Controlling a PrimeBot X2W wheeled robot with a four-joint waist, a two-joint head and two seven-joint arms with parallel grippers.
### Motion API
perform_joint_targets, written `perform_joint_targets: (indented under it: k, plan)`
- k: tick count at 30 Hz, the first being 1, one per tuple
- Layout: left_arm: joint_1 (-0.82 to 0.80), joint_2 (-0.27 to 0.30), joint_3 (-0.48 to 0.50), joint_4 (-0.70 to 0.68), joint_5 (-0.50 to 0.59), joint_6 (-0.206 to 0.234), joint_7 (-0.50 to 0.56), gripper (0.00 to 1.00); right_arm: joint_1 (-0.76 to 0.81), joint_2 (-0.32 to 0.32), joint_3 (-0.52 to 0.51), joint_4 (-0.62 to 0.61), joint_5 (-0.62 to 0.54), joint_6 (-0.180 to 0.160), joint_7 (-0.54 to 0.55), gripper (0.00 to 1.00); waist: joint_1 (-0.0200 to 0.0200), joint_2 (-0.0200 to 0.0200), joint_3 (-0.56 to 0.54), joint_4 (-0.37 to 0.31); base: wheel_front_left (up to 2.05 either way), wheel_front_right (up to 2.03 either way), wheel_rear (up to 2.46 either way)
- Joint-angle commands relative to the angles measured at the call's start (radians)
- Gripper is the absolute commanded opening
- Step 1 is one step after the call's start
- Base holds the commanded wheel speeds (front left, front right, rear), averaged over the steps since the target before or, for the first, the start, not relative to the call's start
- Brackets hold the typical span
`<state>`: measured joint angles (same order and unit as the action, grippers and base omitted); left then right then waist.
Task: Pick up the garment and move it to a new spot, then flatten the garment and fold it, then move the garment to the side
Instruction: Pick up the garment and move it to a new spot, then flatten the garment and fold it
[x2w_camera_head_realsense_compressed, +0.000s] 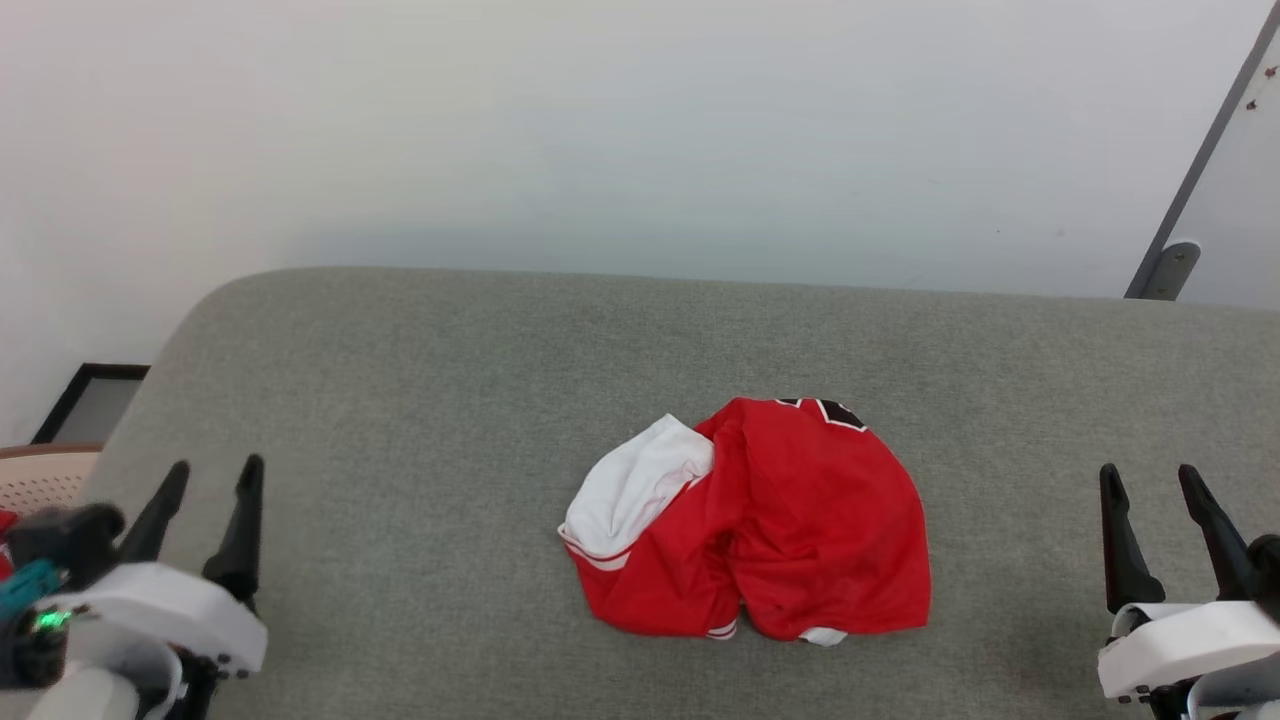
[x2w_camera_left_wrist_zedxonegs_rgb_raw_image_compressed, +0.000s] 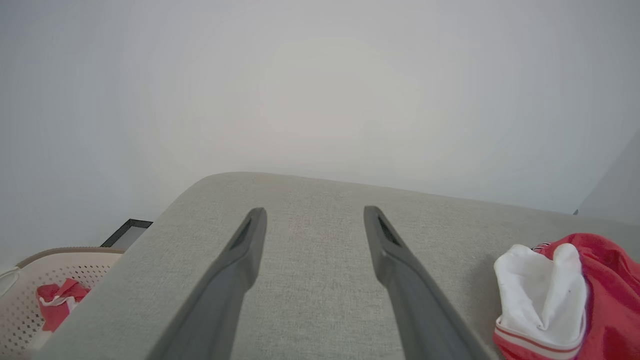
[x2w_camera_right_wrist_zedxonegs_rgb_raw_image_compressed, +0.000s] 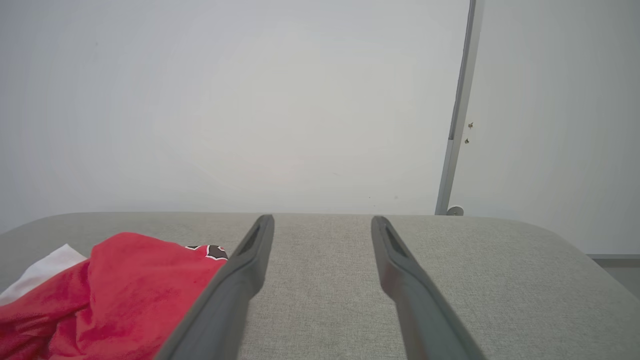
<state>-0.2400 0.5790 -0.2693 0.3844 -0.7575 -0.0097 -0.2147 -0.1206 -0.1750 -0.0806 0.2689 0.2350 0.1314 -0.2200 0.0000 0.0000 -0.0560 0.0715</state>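
At the centre of the head view, a little toward 4 o'clock, the garment (x2w_camera_head_realsense_compressed: 770, 520) lies crumpled in a rounded heap on a grey, coarse-woven upholstered surface (x2w_camera_head_realsense_compressed: 400, 400) with rounded corners. Its thin red jersey cloth is creased lengthwise. A white sleeve (x2w_camera_head_realsense_compressed: 640, 480) with red-and-white striped trim bulges at the heap's 9 o'clock side, and a black, white-edged patch (x2w_camera_head_realsense_compressed: 825, 410) shows at its 12 o'clock edge. The left gripper (x2w_camera_head_realsense_compressed: 216, 463) stands at 8 o'clock and the right gripper (x2w_camera_head_realsense_compressed: 1148, 468) at 4 o'clock. Both are well apart from the garment, and each has 2 long, dark, tapered fingers spread with nothing between them. A smooth pale wall (x2w_camera_head_realsense_compressed: 600, 130) rises at 12 o'clock, a slanted grey post (x2w_camera_head_realsense_compressed: 1200, 170) crosses at 2 o'clock, and a black-framed panel (x2w_camera_head_realsense_compressed: 90, 400) sits at 9 o'clock.

Left wrist view: the 2 fingers splay over bare weave. The sleeve and its striped hem lie at 4 o'clock, apart from them. A pale perforated basket (x2w_camera_left_wrist_zedxonegs_rgb_raw_image_compressed: 30, 270) holding red-and-white cloth (x2w_camera_left_wrist_zedxonegs_rgb_raw_image_compressed: 57, 300) sits at 8 o'clock, beside the surface.

Right wrist view: the 2 fingers splay over the weave. The red folds and the patch lie at 8 o'clock, and the nearer finger passes in front of the cloth.
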Motion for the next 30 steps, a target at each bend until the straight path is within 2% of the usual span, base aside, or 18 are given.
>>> perform_joint_targets:
  k: [1, 10, 21, 27, 30]
  plan:
    - [0.019, -0.005, 0.01, 0.003, -0.01, 0.002, -0.01, 1.0, 0.011, 0.0, -0.004, 0.002, -0.008, -0.001, -0.005, 1.0, 0.0, 0.0, -0.002, 0.003, 0.0, 0.0, 0.0]
    - [0.1, -0.011, 0.082, -0.016, -0.012, 0.012, -0.046, 1.0, 0.032, 0.015, -0.023, -0.011, -0.015, -0.001, -0.006, 1.0, 0.0, 0.0, -0.003, 0.013, 0.0, 0.0, 0.0]
    - [0.119, -0.014, 0.102, -0.051, -0.002, 0.002, -0.049, 1.0, 0.024, 0.018, -0.022, -0.022, -0.021, -0.001, 0.0, 1.0, 0.0, 0.0, 0.001, 0.012, 0.0, 0.0, 0.0]
    - [0.085, 0.006, 0.072, -0.08, 0.004, -0.014, 0.004, 1.0, 0.014, 0.022, -0.019, -0.027, -0.022, -0.001, 0.001, 1.0, 0.0, 0.0, 0.013, 0.002, 0.0, 0.0, 0.0]
    - [0.044, 0.021, 0.051, -0.098, -0.008, -0.029, 0.076, 1.0, 0.004, 0.024, -0.012, -0.033, -0.024, -0.001, 0.002, 1.0, 0.0, 0.0, 0.026, -0.011, 0.0, 0.0, 0.0]
